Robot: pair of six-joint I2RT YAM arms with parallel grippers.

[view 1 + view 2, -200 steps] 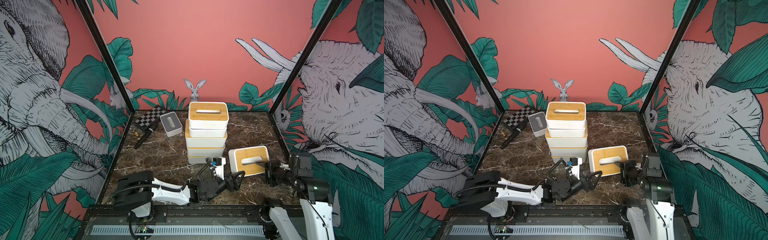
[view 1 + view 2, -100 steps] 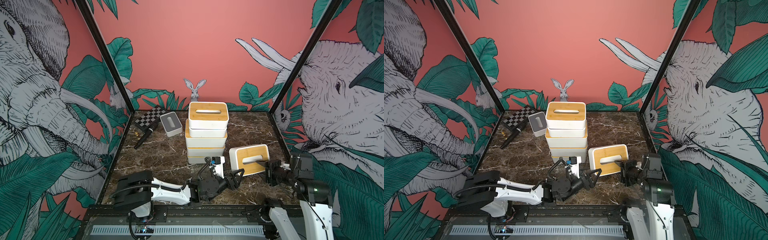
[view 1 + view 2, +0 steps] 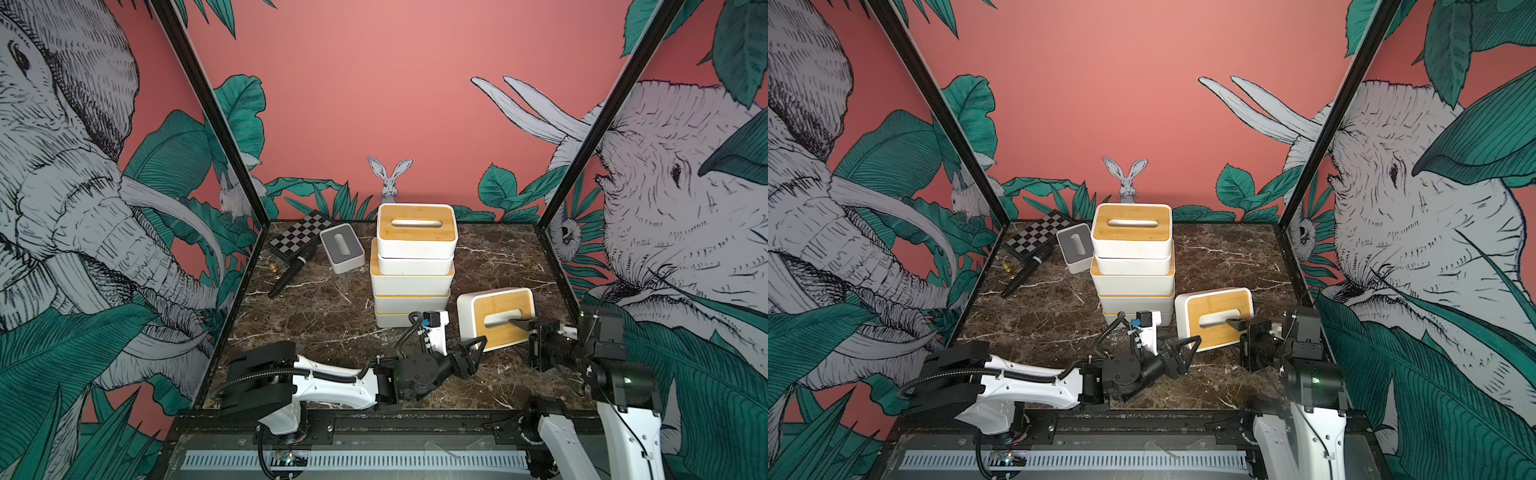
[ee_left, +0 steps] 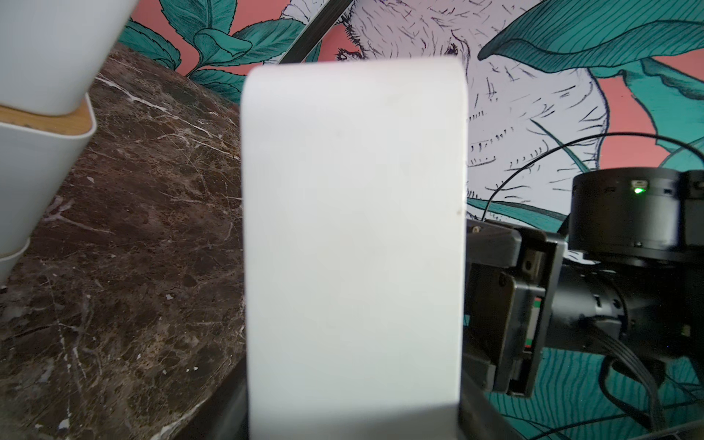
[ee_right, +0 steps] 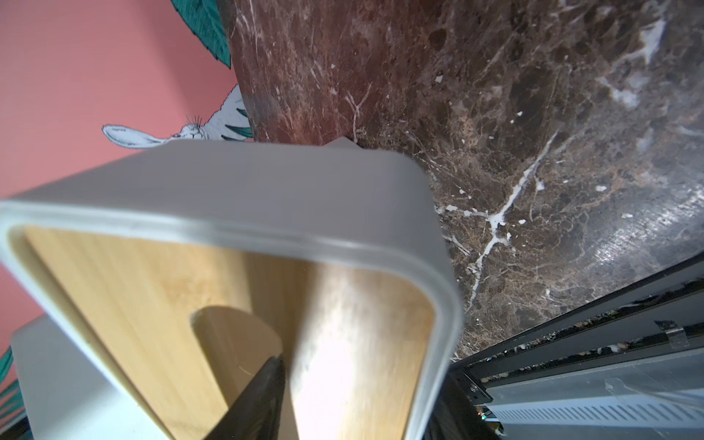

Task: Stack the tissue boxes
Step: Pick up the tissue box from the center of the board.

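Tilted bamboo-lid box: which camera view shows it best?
Top views: both show nearly the whole tilted box, lid and slot, beside the stack. Left wrist shows only its white wall; right wrist, a blurred close-up of part of its lid.

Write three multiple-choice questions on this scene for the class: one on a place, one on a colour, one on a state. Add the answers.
1. Where is the grey-lidded box?
A. at the front edge
B. on the table beside the checkerboard case
C. on another box

2. What colour is the lid of the top box of the stack?
A. light bamboo
B. grey
C. black

3. How does the bamboo-lidded box right of the stack sit?
A. flat, lid up
B. tilted, lid turned toward the front
C. upside down

Answers: B, it stands next to the case at the back left; A, light wood surrounds its slot; B, its lid faces forward, not upward.
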